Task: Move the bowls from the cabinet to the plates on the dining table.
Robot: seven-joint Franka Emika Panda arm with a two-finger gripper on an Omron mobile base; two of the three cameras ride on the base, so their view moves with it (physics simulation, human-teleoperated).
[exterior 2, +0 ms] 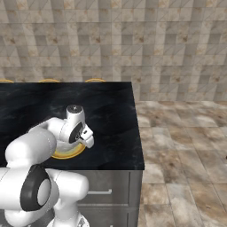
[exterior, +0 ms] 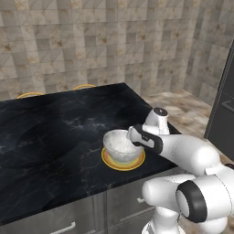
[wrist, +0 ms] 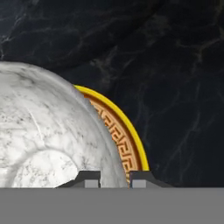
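On dining table (exterior: pixel 55 132): marbled bowl (exterior: pixel 120 145) on plate (exterior: pixel 109 161); tool (wrist: pixel 113 178) narrowly parted astride bowl rim.

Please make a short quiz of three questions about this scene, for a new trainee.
1. True or false: the marbled bowl sits on a plate.
2. Which part of the bowl lies between the fingertips of the gripper? A) its rim B) its base C) no part
3. Fill in: the plate lies on the ____ table.

Key:
1. True.
2. A; in the hand view the rim runs between the two tips.
3. Black marble; the plate lies near its front edge.
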